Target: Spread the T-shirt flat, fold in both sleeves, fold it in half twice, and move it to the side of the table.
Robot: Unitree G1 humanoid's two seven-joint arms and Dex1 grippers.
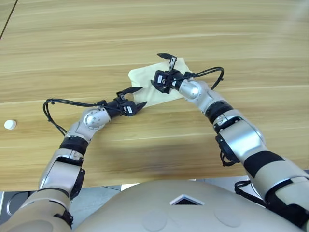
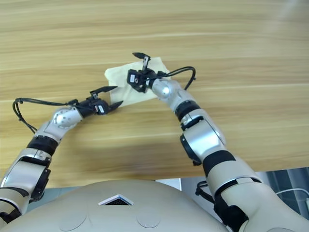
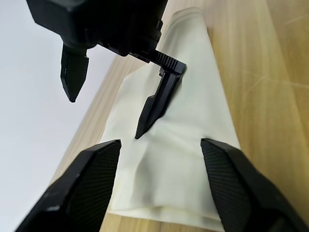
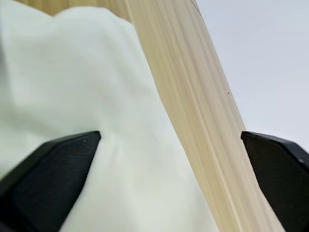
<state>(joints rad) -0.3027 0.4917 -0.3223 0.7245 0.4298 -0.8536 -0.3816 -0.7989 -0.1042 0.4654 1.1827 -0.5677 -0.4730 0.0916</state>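
the t-shirt [image 1: 144,78] lies on the wooden table [image 1: 145,29] as a small pale-yellow packet, wider than deep, in front of the robot and a little to its right. its layers look stacked, with a doubled edge showing in the left wrist view, so the sleeve folds and both halvings appear to be done. by that reading the step in hand is the last one: moving the packet to the side of the table.

the left gripper [image 1: 143,95] sits just at the near left corner of the packet, its two fingers spread apart and holding nothing. the cloth edge lies between and just beyond the tips. the right gripper [image 1: 166,61] is over the far part of the packet, also spread and empty. one finger points down toward the cloth, but whether it touches cannot be told. a small white round object [image 1: 9,124] rests well apart, near the table's left edge.

the next move likely calls for a grip that takes all the layers at once, with the fingers closing over a folded edge rather than the top sheet alone. the packet would then need a low, even carry or slide, so it does not fall open. if only the top layer is caught, the folds could peel apart on the way.
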